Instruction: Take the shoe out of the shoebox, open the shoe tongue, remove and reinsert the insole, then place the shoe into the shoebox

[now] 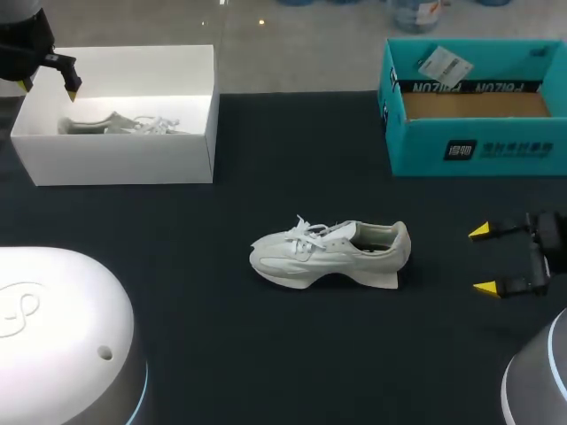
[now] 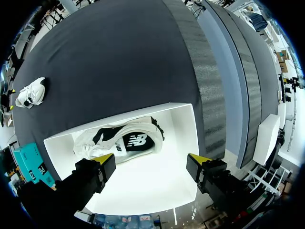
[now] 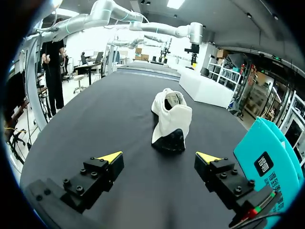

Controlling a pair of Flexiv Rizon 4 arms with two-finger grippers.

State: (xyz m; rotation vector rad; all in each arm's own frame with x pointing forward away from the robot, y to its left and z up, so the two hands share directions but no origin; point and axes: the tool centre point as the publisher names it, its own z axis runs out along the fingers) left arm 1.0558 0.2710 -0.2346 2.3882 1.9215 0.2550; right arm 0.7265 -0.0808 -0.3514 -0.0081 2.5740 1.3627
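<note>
A white shoebox (image 1: 124, 159) stands at the table's far left with a pale shoe (image 1: 120, 124) lying inside it. My left gripper (image 1: 48, 88) hangs open over the box's back left corner. In the left wrist view that gripper (image 2: 153, 160) is above the boxed shoe (image 2: 119, 140), not touching it. A second white shoe (image 1: 332, 252) lies on its sole in the middle of the table, toe to the left. My right gripper (image 1: 483, 259) stands open to its right, apart from it. In the right wrist view the shoe's heel (image 3: 170, 117) faces the open gripper (image 3: 159, 157).
A teal cardboard box (image 1: 474, 106) lies open at the far right, with a paper tag inside. It also shows beside the right gripper as a teal box (image 3: 267, 162). Dark cloth covers the table (image 1: 177, 292). The arms' white bases fill the near corners.
</note>
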